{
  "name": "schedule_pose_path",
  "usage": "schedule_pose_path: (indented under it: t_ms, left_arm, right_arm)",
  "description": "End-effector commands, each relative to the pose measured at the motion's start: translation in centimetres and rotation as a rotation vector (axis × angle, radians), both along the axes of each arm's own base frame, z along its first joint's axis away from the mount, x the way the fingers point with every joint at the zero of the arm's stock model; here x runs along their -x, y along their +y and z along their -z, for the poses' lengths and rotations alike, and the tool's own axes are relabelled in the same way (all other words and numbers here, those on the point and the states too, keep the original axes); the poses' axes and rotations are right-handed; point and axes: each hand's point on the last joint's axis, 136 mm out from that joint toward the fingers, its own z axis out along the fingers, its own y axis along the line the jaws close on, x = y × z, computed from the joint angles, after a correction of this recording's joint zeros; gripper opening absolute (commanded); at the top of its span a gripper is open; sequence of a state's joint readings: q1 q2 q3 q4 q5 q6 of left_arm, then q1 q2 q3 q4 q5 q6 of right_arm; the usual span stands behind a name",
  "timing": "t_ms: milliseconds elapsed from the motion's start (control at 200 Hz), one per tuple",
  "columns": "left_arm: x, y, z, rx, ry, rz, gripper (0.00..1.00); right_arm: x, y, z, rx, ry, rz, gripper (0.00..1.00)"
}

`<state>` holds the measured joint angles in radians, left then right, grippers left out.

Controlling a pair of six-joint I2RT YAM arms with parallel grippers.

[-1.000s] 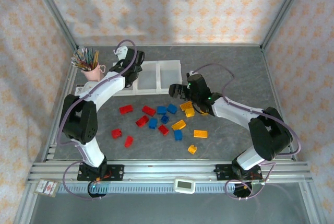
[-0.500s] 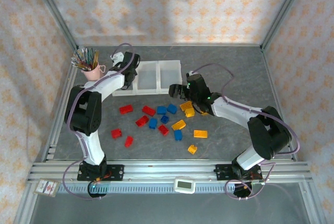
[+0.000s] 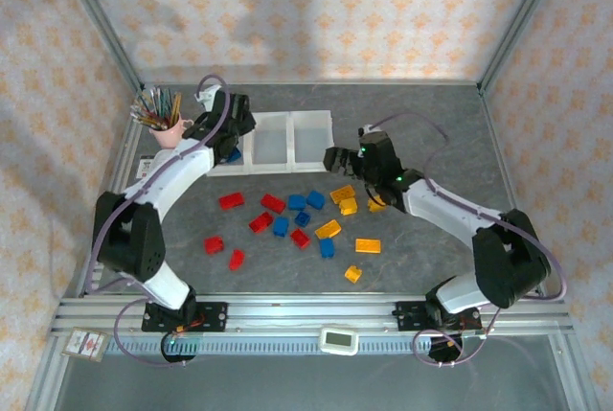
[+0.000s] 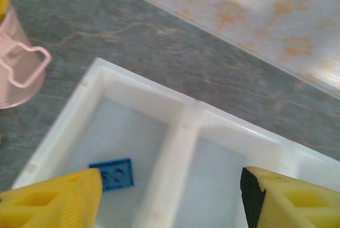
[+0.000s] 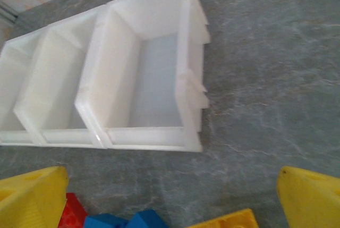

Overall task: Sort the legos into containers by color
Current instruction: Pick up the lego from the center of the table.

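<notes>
One blue lego (image 4: 111, 174) is seen in the left-end bin of the containers (image 4: 180, 127). The left gripper (image 4: 169, 199) and right gripper (image 5: 170, 196) are held with jaws spread.

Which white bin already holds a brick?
The leftmost translucent-white plastic bin, beside the pink cup: a blue plastic brick lies inside. The middle bin and right bin look empty.

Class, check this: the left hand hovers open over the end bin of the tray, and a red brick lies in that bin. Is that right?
No: the brick in that end bin is blue, not red; the left wrist view shows it. The left hand does hover open over it.
</notes>
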<state>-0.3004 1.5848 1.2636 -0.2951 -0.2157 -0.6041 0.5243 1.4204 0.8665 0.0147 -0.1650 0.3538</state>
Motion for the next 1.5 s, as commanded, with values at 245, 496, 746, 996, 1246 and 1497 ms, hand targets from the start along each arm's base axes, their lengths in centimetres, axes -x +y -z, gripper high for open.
schedule_pose_path:
  t_ms: [245,496,746,996,1246,1497]
  left_arm:
    - [8.6,-14.8,3.9,0.048,0.114,0.397,0.72]
    - [12.0,-21.3,8.3,-0.034,0.237,0.543,0.72]
    - [11.6,-22.4,12.5,-0.111,0.329,0.578,0.68]
    - [10.0,-21.8,14.9,-0.309,0.393,0.591,0.63]
    - [9.8,-21.5,16.9,-0.346,0.449,0.594,0.64]
    - [10.8,-21.8,17.9,-0.318,0.490,0.626,0.57]
  right_arm:
    - [3.4,-5.8,2.9,0.048,0.110,0.105,1.00]
    - [5.1,-8.5,4.9,0.030,0.153,0.170,1.00]
    - [5.5,-8.9,5.4,0.034,0.167,0.173,1.00]
    - [5.7,-8.9,5.9,0.031,0.174,0.171,1.00]
    - [5.8,-8.8,6.1,0.026,0.177,0.170,1.00]
    - [5.7,-8.8,6.2,0.026,0.177,0.167,1.00]
